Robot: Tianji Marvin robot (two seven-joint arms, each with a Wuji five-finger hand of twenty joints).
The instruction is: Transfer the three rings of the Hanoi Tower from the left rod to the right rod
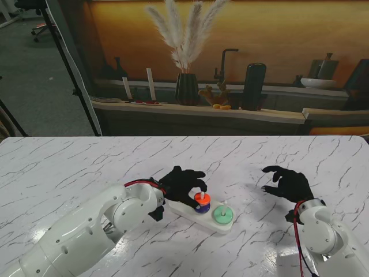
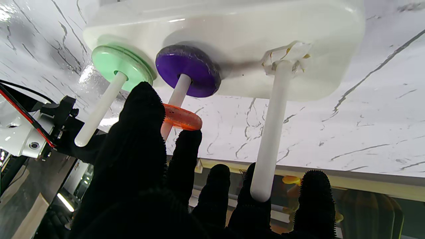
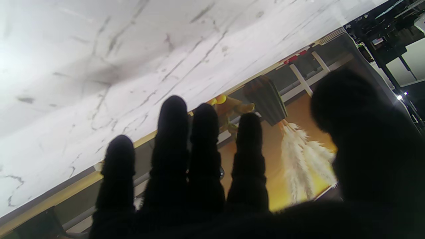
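Left hand (image 1: 183, 183) pinches the orange ring (image 2: 182, 118) between thumb and a fingertip, ring partway up the middle rod (image 2: 177, 94) above the purple ring (image 2: 191, 68), which lies flat on the white base (image 2: 239, 30). Green ring (image 1: 222, 215) sits at the foot of the right rod (image 2: 99, 111); left rod (image 2: 270, 132) carries no ring. Right hand (image 1: 288, 183) hovers over the marble table (image 1: 69, 167) right of the base, fingers apart, holding nothing.

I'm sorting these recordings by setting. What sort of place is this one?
Probably a robot lab or studio dressed up as a kitchen. The marble-patterned table faces a printed kitchen backdrop with a tap and pampas grass vase, while a stand's legs rest on office carpet beside it.
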